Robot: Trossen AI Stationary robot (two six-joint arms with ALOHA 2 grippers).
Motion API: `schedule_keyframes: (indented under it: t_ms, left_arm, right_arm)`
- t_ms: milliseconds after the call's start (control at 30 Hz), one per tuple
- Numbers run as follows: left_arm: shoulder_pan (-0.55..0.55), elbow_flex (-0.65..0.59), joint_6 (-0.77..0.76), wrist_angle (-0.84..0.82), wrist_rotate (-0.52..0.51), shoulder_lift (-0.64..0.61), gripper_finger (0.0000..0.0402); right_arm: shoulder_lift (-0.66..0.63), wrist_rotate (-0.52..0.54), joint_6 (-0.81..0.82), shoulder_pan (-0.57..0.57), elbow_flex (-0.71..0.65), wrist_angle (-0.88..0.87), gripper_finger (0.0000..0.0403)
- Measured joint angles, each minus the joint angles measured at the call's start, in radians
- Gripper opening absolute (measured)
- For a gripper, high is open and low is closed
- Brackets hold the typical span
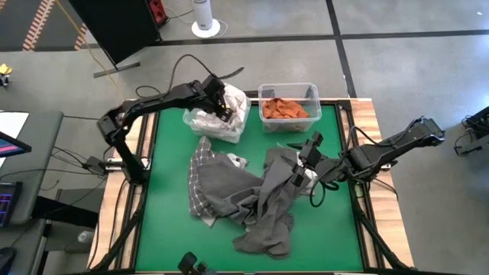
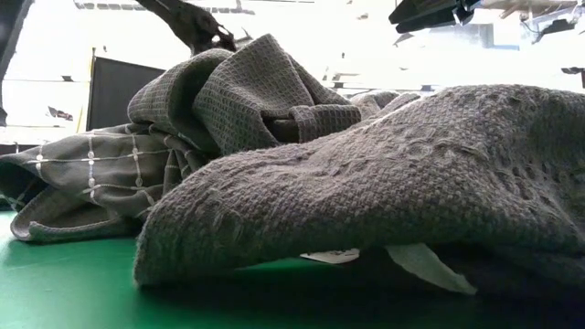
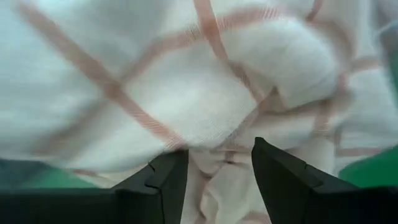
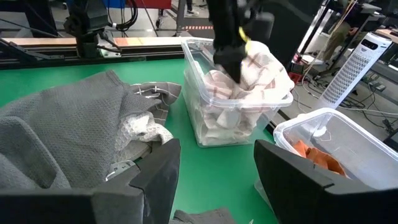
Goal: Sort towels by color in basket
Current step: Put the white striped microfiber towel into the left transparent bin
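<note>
A white towel with thin crossing lines (image 4: 255, 78) is heaped in the clear bin (image 1: 191, 121) at the far left, spilling over its rim. My left gripper (image 1: 224, 107) stands open close above that heap (image 3: 186, 93), with nothing between its fingers. An orange towel (image 1: 284, 108) lies in the second clear bin (image 1: 313, 92) beside it. Dark grey towels (image 1: 256, 202) and a checked one (image 1: 200, 176) lie piled in the middle of the green mat. My right gripper (image 1: 306, 156) stands open over the pile's right side.
The two bins stand side by side at the mat's far edge, with a strip of bare green mat (image 4: 205, 168) between them and the pile. In the low view the grey pile (image 2: 366, 183) fills most of the picture. Wooden table borders run along both sides.
</note>
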Motion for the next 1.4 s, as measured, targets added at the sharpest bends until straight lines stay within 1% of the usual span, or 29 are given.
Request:
schedule_keyframes:
  t_ms: [167,300,400,533,700,800,833,933,967,1033,1133,1167,1300,1400]
  left_arm:
    - [0.013,0.0,0.029,0.001,-0.014,-0.094,0.017]
    - [0.034,0.001,0.03,0.107,-0.024,-0.147,0.0169]
    - [0.046,0.003,0.029,0.227,-0.03,-0.153,0.0169]
    - [0.081,0.003,0.029,0.291,-0.011,-0.114,0.0169]
    - [0.134,0.002,0.053,0.264,0.074,-0.043,0.0169]
    - [0.156,0.002,0.086,0.254,0.097,-0.031,0.0169]
    - [0.167,0.002,0.089,0.248,0.128,-0.031,0.0169]
    - [0.199,0.002,0.105,0.193,0.308,-0.031,0.0169]
    - [0.202,0.002,0.11,0.162,0.342,-0.031,0.0169]
    - [0.195,0.002,0.143,0.093,0.361,-0.031,0.0169]
    - [0.173,0.002,0.218,-0.014,0.366,-0.031,0.0169]
    - [0.164,0.002,0.235,-0.039,0.353,-0.031,0.0169]
    - [0.125,0.002,0.264,-0.062,0.212,-0.03,0.0169]
    - [0.092,0.002,0.211,-0.041,0.139,-0.031,0.0169]
  right_arm:
    - [0.0,0.0,0.0,0.0,0.0,0.0,0.0249]
    - [0.0,0.0,-0.005,-0.01,0.0,0.001,0.0249]
    - [0.0,0.0,-0.008,-0.024,0.0,0.002,0.0249]
    - [0.0,0.0,-0.008,-0.039,0.0,0.002,0.0249]
    - [0.0,0.0,-0.008,-0.04,0.0,0.0,0.0249]
    - [0.0,0.0,-0.008,-0.04,0.0,-0.007,0.0249]
    - [0.0,0.0,-0.008,-0.04,0.0,-0.008,0.0249]
    - [0.0,0.0,-0.009,-0.04,0.0,-0.009,0.0249]
    - [0.0,0.0,-0.013,-0.04,0.0,-0.009,0.0249]
    - [0.0,0.0,-0.013,-0.04,0.0,-0.009,0.0249]
    - [0.0,0.0,-0.013,-0.04,0.0,-0.009,0.0249]
    - [0.0,0.0,-0.013,-0.04,0.0,-0.008,0.0249]
    - [0.0,0.0,-0.015,-0.04,0.0,0.006,0.0249]
    - [0.0,0.0,-0.016,-0.04,0.0,0.018,0.0249]
